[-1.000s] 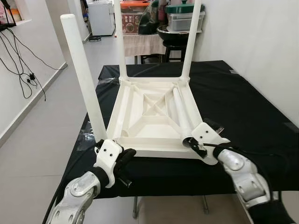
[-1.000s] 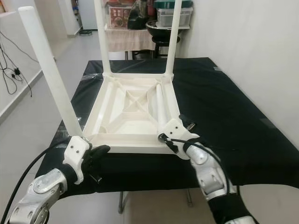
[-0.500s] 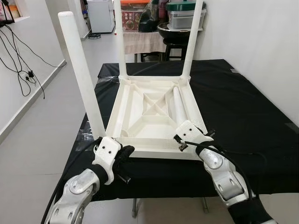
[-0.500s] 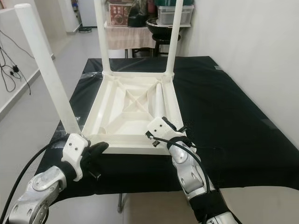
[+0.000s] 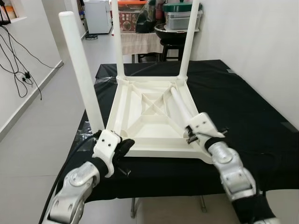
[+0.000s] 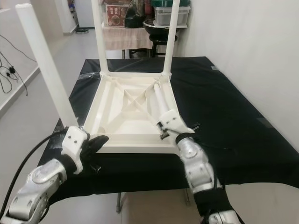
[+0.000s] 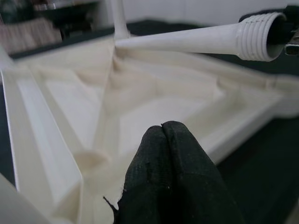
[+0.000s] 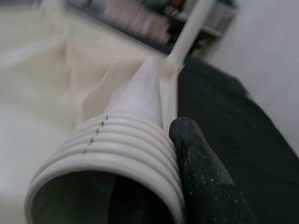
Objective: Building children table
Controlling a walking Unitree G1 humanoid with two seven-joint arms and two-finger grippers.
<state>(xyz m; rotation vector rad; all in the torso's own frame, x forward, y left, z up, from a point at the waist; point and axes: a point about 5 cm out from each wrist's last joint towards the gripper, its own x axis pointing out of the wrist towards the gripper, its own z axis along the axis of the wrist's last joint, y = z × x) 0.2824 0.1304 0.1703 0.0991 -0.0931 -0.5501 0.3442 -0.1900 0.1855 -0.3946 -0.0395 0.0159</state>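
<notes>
Lower left, the left gripper (image 5: pixel 122 148), fingers pressed together, moves in the air above the near rim of the upturned tabletop (image 5: pixel 152 122) on the black-draped bench (image 5: pixel 243 107). Lower right, the right gripper (image 5: pixel 193 136) clasps the fourth leg (image 5: pixel 182 108), unscrewed; three legs (image 5: pixel 80 70) already stand

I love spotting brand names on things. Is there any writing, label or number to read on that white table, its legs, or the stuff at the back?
No text can be read.
Upturned table and loose leg: plain white, no marks.
Red box on the back shelf: has a printed pattern, too small and blurred to read.
Lidded container: no legible label.
</notes>
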